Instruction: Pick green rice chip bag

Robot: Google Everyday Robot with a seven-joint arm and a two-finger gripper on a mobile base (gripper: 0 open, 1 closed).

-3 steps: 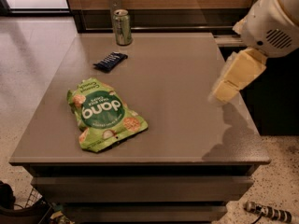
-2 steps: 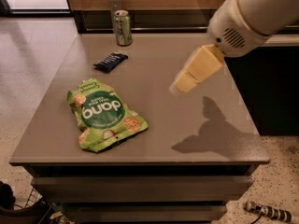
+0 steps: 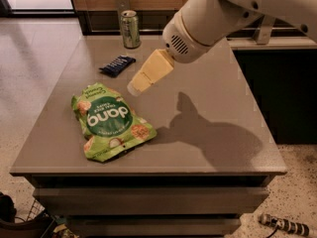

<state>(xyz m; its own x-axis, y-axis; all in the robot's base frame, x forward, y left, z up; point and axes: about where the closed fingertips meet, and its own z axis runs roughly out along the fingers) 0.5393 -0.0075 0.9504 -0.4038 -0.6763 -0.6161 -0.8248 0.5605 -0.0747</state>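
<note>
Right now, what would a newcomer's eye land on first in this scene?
The big white arm reaching in from the upper right, its gripper hanging above the table just beyond the green rice chip bag. That bag lies flat near the front left; a dark blue wrapper and a green can sit behind it.

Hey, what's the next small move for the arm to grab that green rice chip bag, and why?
Probably shift the claw a little left and toward the table's near edge, then lower it. It hangs above the table just past the green rice chip bag's far edge, not over its middle, and looks clear of it.
</note>
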